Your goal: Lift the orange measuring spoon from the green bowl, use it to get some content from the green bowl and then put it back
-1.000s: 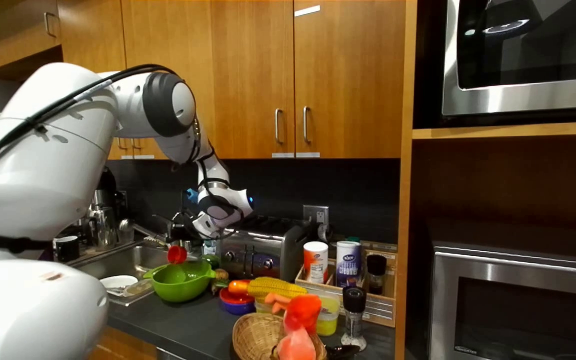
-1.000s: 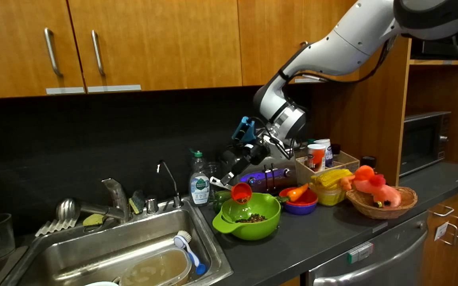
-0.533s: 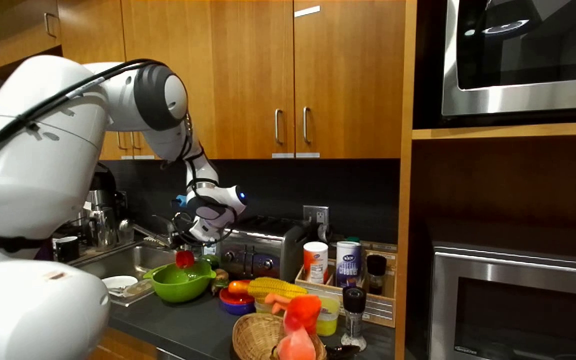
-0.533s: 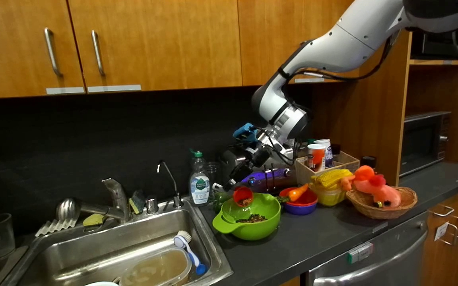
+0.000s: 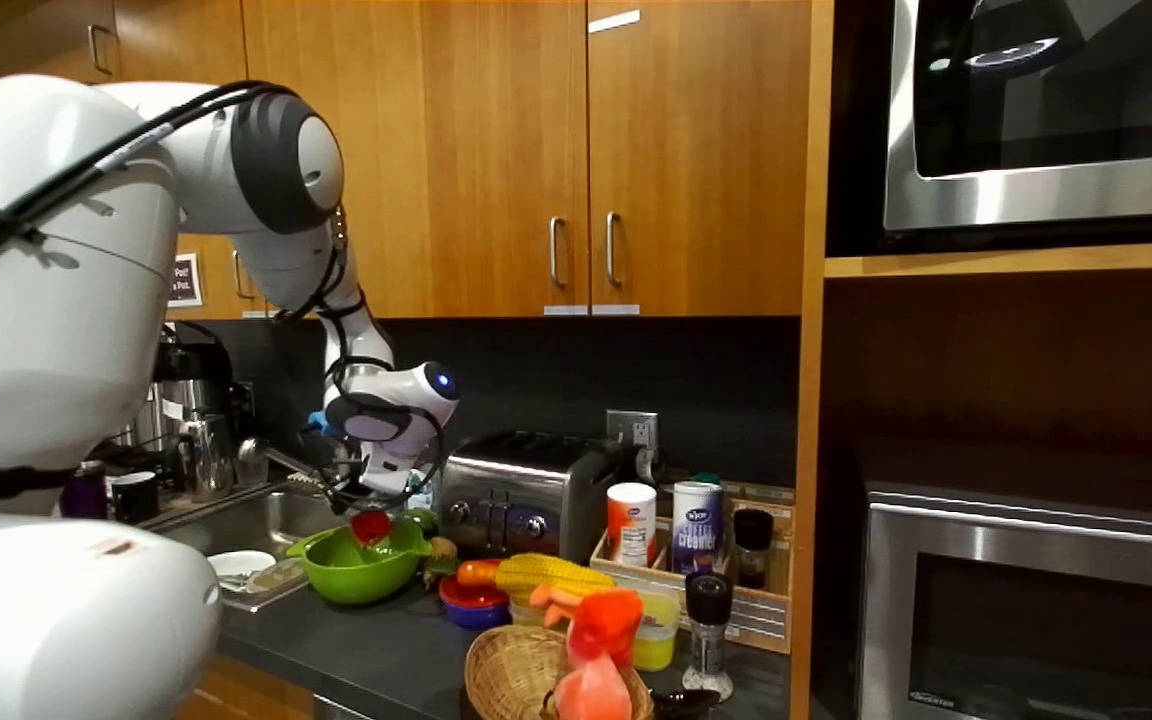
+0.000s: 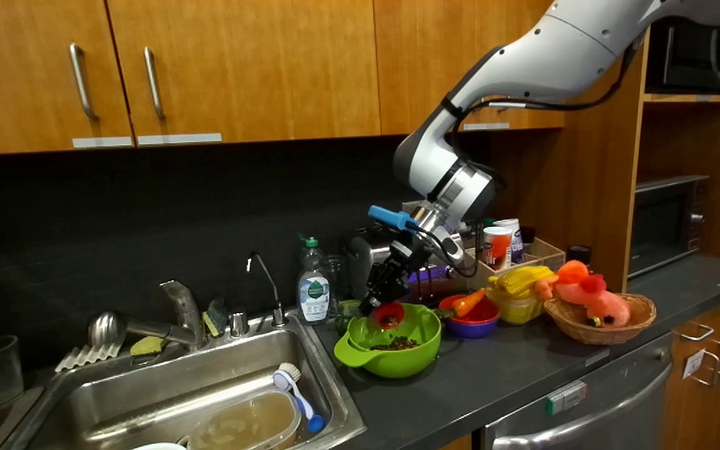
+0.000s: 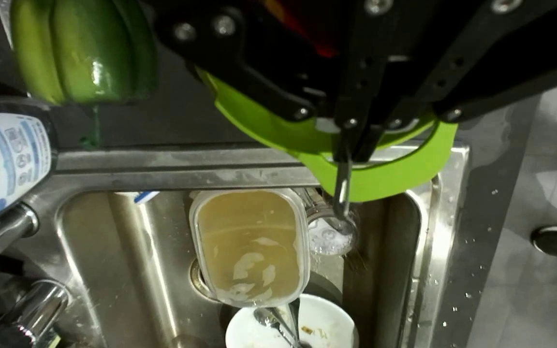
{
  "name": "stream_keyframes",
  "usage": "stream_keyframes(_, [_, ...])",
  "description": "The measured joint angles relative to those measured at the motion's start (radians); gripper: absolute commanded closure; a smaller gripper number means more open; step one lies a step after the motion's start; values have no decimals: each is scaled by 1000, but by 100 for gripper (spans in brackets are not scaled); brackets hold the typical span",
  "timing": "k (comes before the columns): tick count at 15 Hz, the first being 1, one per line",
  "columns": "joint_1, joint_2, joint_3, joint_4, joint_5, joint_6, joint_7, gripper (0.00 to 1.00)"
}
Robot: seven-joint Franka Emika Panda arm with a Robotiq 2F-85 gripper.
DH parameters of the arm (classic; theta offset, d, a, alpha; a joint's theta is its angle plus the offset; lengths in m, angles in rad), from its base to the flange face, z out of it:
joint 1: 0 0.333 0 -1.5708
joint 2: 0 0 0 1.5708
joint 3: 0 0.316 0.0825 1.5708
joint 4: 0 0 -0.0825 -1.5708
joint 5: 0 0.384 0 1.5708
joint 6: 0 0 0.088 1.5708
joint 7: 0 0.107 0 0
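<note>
Lower than it was a second ago, the orange measuring spoon [image 6: 390, 311] has come down over the green bowl [image 6: 407, 364], so that its scoop now seems to dip just inside the rim in both exterior views. We find the gripper [image 7: 354, 151] clenched on the spoon's handle [image 7: 342, 189], whose greyish end juts past the fingertips [image 7: 370, 145] in the wrist view. Holding it there, between end and scoop, presumably lets the scoop reach down while the fingers stay above the bowl. In an exterior view we look into the scoop's mouth, where dark grains seem to lie, much like the contents [image 6: 396, 343] in the bowl's bottom. Nothing has shifted the bowl on the counter [image 6: 491, 362]; it stands near the sink [image 6: 147, 400], open and upright, as suits dipping in and out. Meanwhile the arm [image 6: 538, 65] has moved and the blue fitting [image 6: 391, 217] on the wrist [image 6: 463, 194] has swung flatter, which we read as the wrist turning to tilt the scoop. Whether that is to empty it back or to dig for more, we cannot tell; since the spoon is not let go, the putting back looks undone
</note>
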Motion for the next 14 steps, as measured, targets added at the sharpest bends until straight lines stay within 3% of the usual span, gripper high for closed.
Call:
stream_keyframes(6, [4,15,28,-67,83,207,-401,99])
stream_keyframes(11, [-8,56,28,-24,189,252,-775,99])
stream_keyframes(12, [-9,64,28,-7,205,252,-842,72])
stream_keyframes(14, [-10,82,28,34,235,247,-970,67])
